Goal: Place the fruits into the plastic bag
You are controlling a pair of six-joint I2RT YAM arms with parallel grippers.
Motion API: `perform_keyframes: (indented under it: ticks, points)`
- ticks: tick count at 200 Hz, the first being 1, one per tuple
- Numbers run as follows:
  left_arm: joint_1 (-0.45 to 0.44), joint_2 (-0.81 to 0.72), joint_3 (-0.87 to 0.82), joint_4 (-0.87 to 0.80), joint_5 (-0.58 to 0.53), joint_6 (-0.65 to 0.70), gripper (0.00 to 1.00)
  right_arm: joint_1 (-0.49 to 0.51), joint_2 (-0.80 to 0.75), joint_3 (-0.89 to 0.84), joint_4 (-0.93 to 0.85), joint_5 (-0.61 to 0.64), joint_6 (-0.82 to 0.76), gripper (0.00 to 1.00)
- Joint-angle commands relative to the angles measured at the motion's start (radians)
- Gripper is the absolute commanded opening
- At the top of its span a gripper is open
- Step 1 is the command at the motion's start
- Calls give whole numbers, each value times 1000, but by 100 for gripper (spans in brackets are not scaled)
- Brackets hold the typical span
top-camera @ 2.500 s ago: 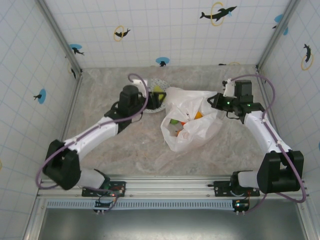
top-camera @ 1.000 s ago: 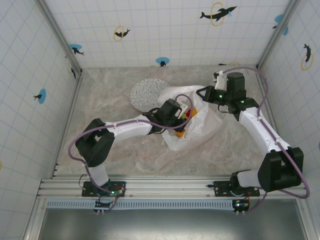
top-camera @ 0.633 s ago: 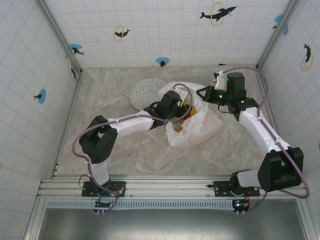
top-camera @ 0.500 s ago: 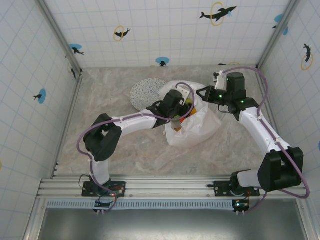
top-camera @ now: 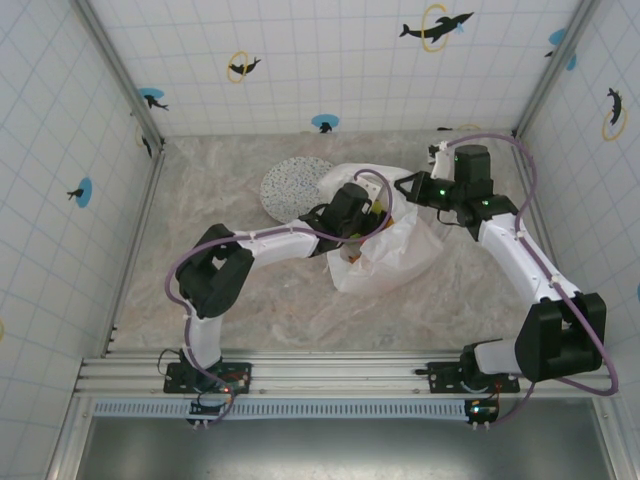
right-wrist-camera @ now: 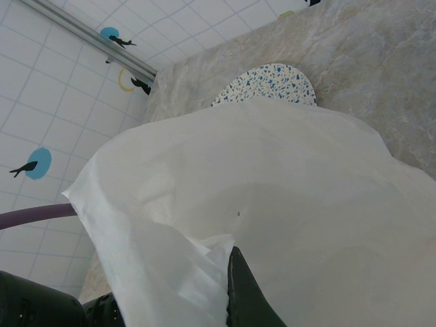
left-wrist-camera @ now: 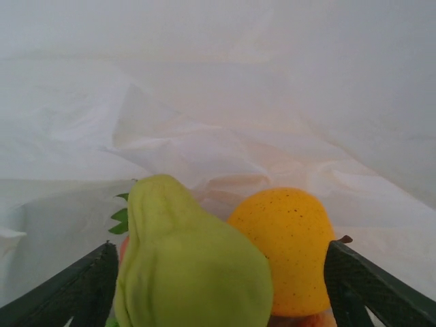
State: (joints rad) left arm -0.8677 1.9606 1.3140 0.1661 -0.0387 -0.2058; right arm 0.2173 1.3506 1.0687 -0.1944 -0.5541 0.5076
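1. The left gripper [top-camera: 366, 204] had swung off the plate [top-camera: 292, 186] and gone deep into the mouth of the plastic bag [top-camera: 390, 255]. Seconds earlier it was hovering over that plate with a last yellow-green piece.
2. The plate, at 10 o'clock from the bag, now sat bare.
3. Inside the bag, the left wrist camera caught a green fruit [left-wrist-camera: 187, 272] at 7 o'clock and a yellow fruit [left-wrist-camera: 283, 248] at 5 o'clock. They were touching, with white film all around.
4. The left jaws were spread wide, one either side of the pair and clamped on nothing. I read that as a release.
5. The right gripper [top-camera: 403, 187], at the bag's 12 o'clock rim, had lifted a touch. It was closed on the film, with plastic bunched against its one visible finger [right-wrist-camera: 246, 293], and it was propping the mouth open.
6. By my judgement every piece was bagged. The left arm only needed to back out without snagging the film.
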Motion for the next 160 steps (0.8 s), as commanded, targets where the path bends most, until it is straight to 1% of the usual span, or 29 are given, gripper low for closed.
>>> perform_keyframes:
  ticks: [1,23,51,73,86,104,121,124,147,160]
  points:
    - [1,-74,-23,5,-15,17,84,-7,8,-2,20,-8,-10,0]
    - [1,-120,-45,3,2,18,84,-10,7,-4,18,-6,-12,0]
    - [2,-196,-92,-7,83,2,83,-19,4,-11,15,-4,-16,0]
    - [1,-286,-148,-11,162,-28,82,-26,1,-24,20,-3,-15,0]
    - [1,-344,-193,-4,186,-41,82,-27,1,-30,20,-2,-15,0]
    - [1,-422,-241,-3,185,-55,81,-28,-5,-39,23,-2,-14,0]
    - [1,-482,-277,-9,154,-55,80,-28,-15,-48,29,-1,-7,0]
    - [1,-494,-283,-8,150,-86,80,-28,-17,-50,28,-1,-6,0]
    - [1,-556,-314,-4,143,-105,80,-26,-32,-58,22,4,-6,0]
    - [1,-586,-329,-15,120,-115,80,-27,-43,-61,18,9,-8,0]
